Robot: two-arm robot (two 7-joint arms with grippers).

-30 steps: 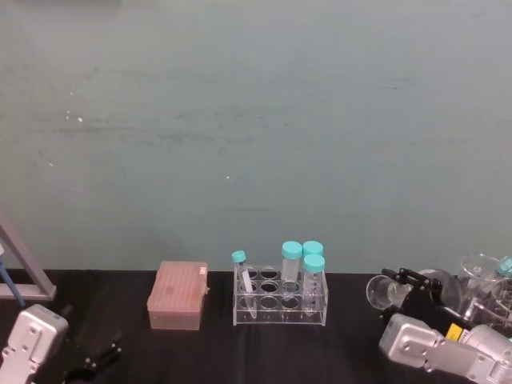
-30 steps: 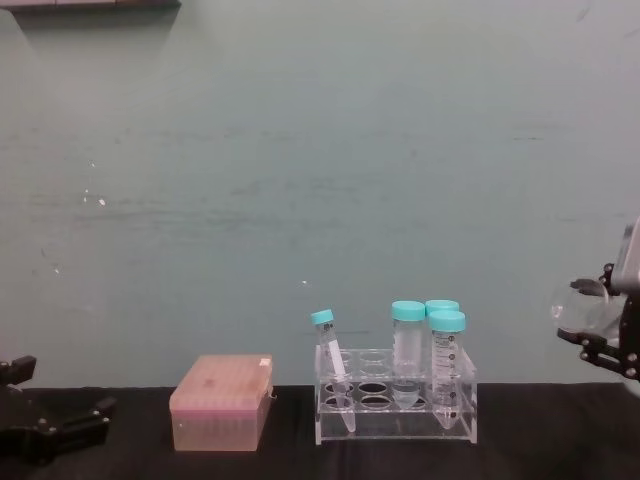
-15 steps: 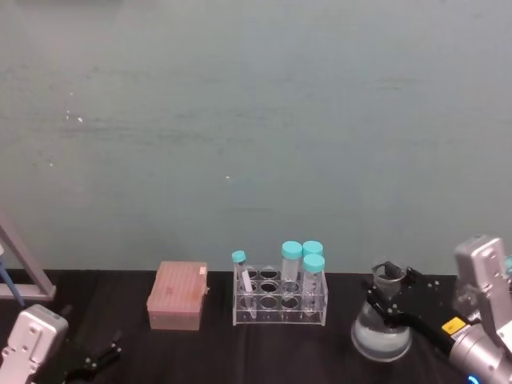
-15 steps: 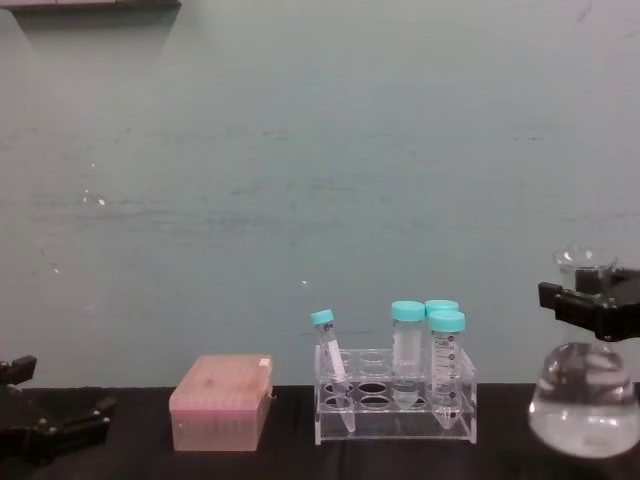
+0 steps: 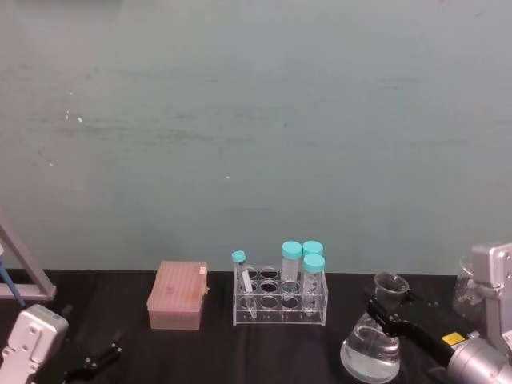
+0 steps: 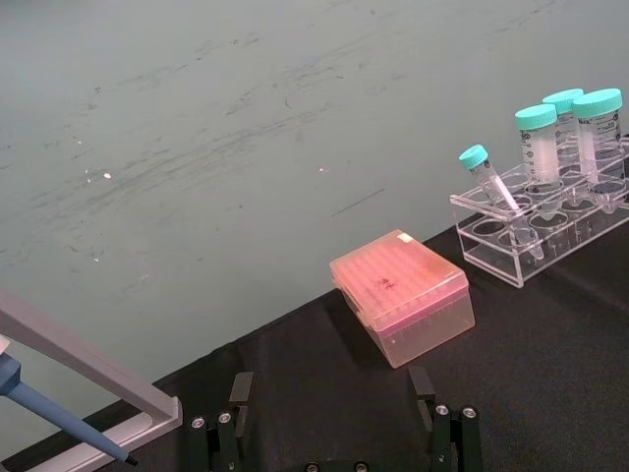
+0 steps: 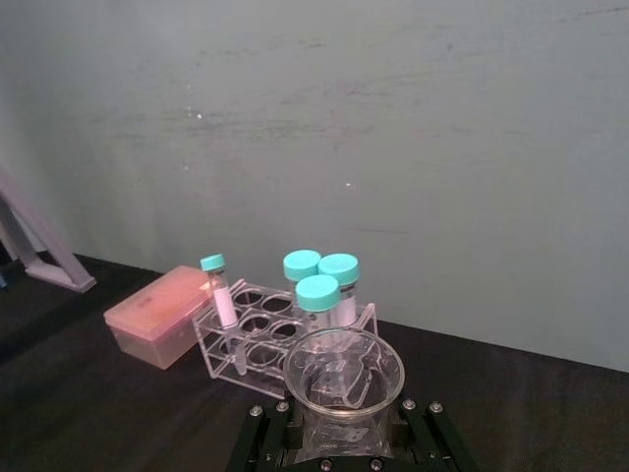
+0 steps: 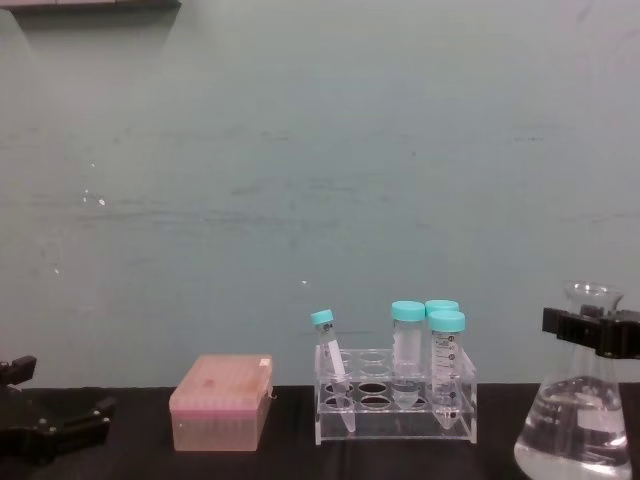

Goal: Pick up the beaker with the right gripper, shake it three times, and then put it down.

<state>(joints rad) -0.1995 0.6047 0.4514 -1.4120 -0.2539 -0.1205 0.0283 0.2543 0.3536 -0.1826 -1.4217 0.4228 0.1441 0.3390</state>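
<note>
Inside the right gripper [image 8: 592, 331], neck of the beaker [image 8: 576, 428], partly hidden.

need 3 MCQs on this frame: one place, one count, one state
1. Where is the beaker relative to the tube rack?
A) robot's left
B) robot's right
C) inside it
2. How many teal-capped tubes stand in the rack?
A) two
B) six
C) four
3. The right gripper is:
A) shut on the beaker's neck
B) open above the rack
C) holding a tube
1 B: head view shows it right of the rack. 2 C: one slim tilted, three wide. 3 A: jaws clamp the neck under the rim.
</note>
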